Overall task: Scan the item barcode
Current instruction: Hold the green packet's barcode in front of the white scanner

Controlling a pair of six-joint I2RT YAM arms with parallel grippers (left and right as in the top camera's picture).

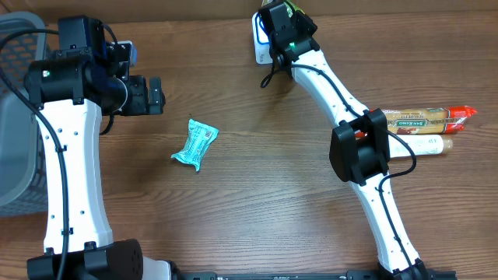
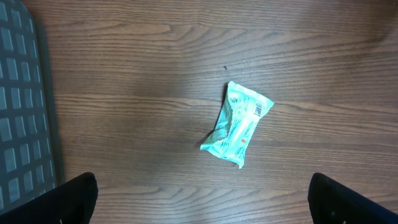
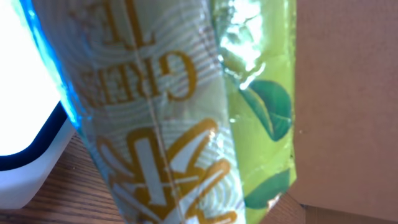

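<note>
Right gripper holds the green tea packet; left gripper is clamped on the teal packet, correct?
No: the left gripper hangs open above the teal packet, which lies free on the table, as the left wrist view shows. The rest holds.

Looking down on a brown wood-grain surface point(image 2: 137, 81). Right of centre lies a teal packet point(image 2: 237, 126), crumpled, flat on the wood, its long side running from upper right down to lower left, with small print on the face too fine to read. A tiny dark speck point(image 2: 225, 69) sits just above it. Along the left edge, the grey grid wall of a basket point(image 2: 22, 106), well apart from the packet. The gripper point(image 2: 205, 200) is spread wide, its black fingers point(image 2: 71, 200) in the bottom corners, nothing between them, the packet above the gap and untouched.
</note>
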